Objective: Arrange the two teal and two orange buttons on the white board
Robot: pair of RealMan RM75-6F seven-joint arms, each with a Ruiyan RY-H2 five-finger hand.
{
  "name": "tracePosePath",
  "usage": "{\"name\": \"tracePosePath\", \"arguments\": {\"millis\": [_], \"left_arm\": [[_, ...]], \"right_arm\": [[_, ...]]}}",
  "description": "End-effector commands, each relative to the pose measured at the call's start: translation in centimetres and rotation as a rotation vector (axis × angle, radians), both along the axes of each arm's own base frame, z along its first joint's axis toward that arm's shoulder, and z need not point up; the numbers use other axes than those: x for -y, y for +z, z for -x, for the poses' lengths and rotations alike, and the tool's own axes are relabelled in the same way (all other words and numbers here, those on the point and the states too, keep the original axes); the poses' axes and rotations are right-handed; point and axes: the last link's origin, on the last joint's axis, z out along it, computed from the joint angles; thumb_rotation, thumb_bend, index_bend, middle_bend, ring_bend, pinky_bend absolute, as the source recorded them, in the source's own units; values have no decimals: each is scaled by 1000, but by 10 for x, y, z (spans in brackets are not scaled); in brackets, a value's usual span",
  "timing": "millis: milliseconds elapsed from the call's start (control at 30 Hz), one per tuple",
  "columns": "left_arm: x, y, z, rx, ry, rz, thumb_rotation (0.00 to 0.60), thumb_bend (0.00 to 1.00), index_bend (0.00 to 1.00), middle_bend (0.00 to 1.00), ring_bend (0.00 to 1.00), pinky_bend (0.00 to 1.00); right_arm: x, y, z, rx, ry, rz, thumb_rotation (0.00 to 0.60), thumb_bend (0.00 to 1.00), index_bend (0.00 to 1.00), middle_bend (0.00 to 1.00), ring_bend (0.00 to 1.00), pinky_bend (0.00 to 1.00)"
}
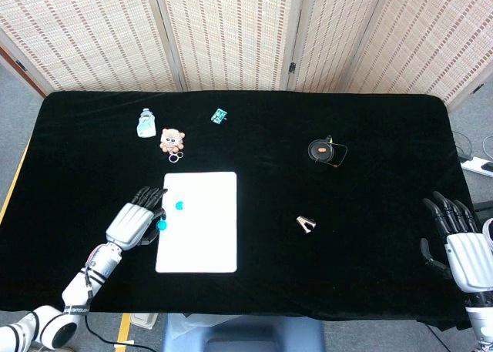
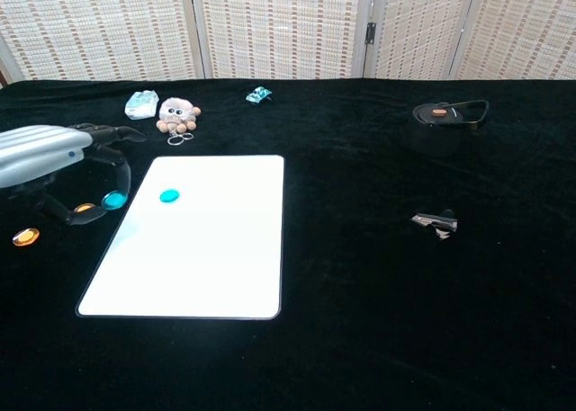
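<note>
Pinched in the left hand [image 2: 45,159], a teal button [image 2: 114,199] is held at the left edge of the white board [image 1: 202,240]. Another teal button [image 2: 168,195] is seen on the board, and two orange buttons [image 2: 25,237] on the black cloth beside it. The right hand [image 1: 461,248] is empty, fingers apart.

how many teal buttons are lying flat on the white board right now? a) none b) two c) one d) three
c: only one teal button lies on the white board; the other teal button is held in the left hand at the board's left edge.
</note>
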Motion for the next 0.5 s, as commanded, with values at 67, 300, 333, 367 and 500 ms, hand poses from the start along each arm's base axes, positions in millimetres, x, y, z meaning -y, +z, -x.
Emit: {"name": "tracePosePath", "arguments": {"millis": [67, 300, 333, 367, 500], "left_arm": [[-21, -13, -26, -6, -18, 12, 600, 462, 494, 74, 0, 0], [-47, -32, -53, -31, -11, 41, 600, 462, 481, 74, 0, 0], [-49, -35, -55, -36, -8, 45, 600, 462, 479, 74, 0, 0], [-52, -37, -57, -39, -3, 48, 600, 462, 478, 74, 0, 0], [-60, -46, -63, -56, 16, 61, 600, 462, 476, 74, 0, 0]], "right_arm": [[-1, 0, 1, -1, -3, 1, 547, 589, 0, 0, 39, 0], [0, 1, 4, -1, -13, 4, 545, 588, 0, 0, 36, 0], [1, 1, 4, -1, -13, 3, 546, 588, 0, 0, 36, 0], [1, 1, 4, -1, -14, 3, 546, 588, 0, 0, 36, 0], [2, 1, 5, -1, -17, 1, 545, 589, 0, 0, 36, 0]]}}
